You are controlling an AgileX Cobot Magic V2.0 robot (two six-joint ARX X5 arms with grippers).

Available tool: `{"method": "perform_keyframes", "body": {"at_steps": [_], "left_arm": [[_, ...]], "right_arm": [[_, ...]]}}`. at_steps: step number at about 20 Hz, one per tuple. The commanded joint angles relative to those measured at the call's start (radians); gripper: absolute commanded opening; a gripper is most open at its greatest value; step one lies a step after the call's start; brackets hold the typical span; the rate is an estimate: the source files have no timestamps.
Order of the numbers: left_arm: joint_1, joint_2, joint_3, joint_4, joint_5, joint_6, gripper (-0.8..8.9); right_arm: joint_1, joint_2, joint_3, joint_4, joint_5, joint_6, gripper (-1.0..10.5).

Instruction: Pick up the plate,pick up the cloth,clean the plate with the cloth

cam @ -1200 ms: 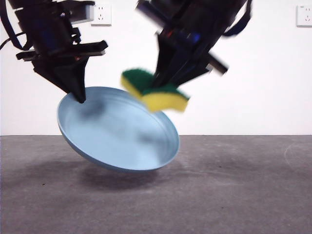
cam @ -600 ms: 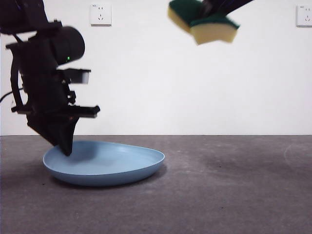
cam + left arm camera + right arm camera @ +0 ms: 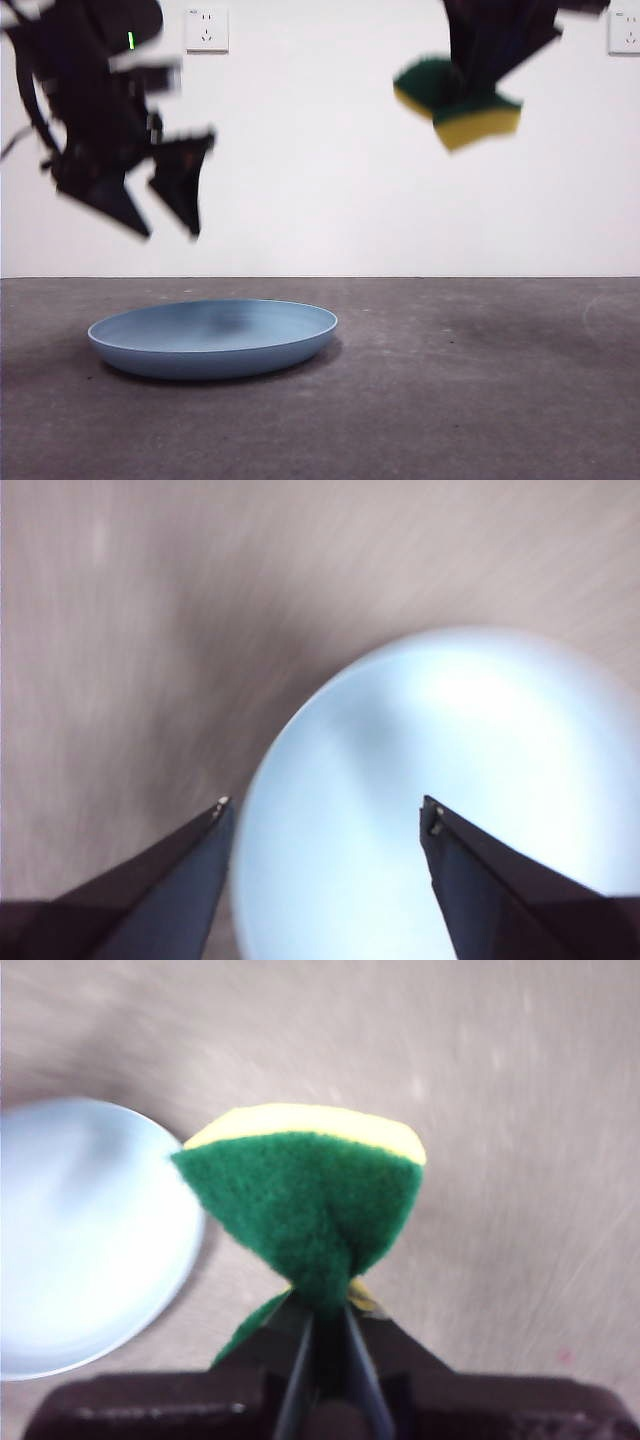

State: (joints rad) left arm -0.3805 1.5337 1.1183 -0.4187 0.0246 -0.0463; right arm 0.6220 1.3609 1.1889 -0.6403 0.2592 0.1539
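The light-blue plate [image 3: 213, 338] lies flat on the grey table at the left; it also shows in the left wrist view [image 3: 440, 800] and the right wrist view [image 3: 85, 1235]. My left gripper [image 3: 160, 215] hovers open above the plate's left side, nothing between its jaws [image 3: 325, 815]. The cloth, a yellow sponge with a green scouring layer [image 3: 460, 105], hangs high at the upper right. My right gripper [image 3: 325, 1305] is shut on it, pinching the green side [image 3: 305, 1200].
Grey tabletop [image 3: 480, 400] runs to a white wall with a socket at the top left and another socket [image 3: 624, 32] at the top right.
The plate went from held tilted in the air to lying flat on the table. My left gripper let go of its rim and rose. The right gripper lifted the sponge away to the right.
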Motion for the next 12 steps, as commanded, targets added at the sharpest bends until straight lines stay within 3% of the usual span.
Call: {"method": "perform_keyframes", "body": {"at_steps": [1, 6, 10, 12], "left_arm": [[-0.013, -0.105, 0.003, -0.035, 0.018, -0.011, 3.16], [-0.033, -0.366, 0.003, -0.138, 0.086, -0.011, 3.15], [-0.033, -0.504, 0.003, -0.201, 0.089, -0.011, 3.15], [-0.033, -0.532, 0.003, -0.229, 0.086, -0.01, 3.15]], "right_arm": [[-0.047, 0.103, -0.008, 0.011, -0.101, 0.035, -0.1], [-0.131, 0.338, -0.008, 0.023, -0.289, 0.04, 0.0], [-0.15, 0.441, -0.008, 0.021, -0.297, 0.04, 0.2], [-0.153, 0.455, -0.008, 0.021, -0.314, 0.04, 1.5]]}}
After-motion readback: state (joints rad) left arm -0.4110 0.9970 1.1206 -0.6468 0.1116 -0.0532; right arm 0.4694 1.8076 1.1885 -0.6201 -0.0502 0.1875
